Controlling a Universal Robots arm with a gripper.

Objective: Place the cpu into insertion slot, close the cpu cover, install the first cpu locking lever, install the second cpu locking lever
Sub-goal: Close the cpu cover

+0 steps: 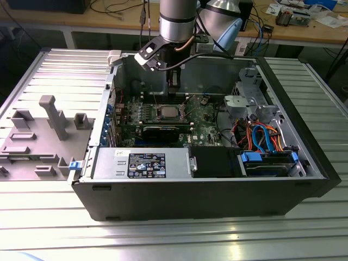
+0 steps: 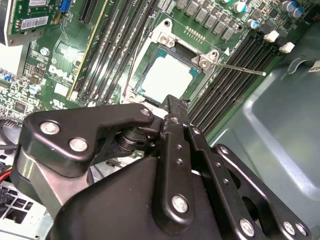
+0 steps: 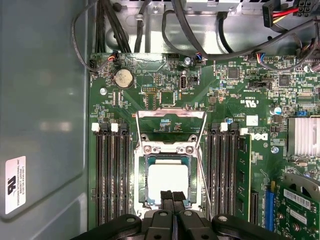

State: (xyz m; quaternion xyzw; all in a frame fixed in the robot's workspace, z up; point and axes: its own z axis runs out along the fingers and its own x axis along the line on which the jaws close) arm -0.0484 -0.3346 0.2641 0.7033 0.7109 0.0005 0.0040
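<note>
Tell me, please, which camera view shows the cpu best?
The first wrist view: it looks straight down on the cpu in its socket, the fingers hiding part of one edge. The second wrist view shows it slanted; the exterior view, far off inside the case.

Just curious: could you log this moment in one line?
cpu: seated in socket | cpu cover: open | gripper: shut, over cpu

Ribbed metal table point(image 1: 163, 239); cluttered wooden bench point(image 1: 296, 33) behind.
</note>
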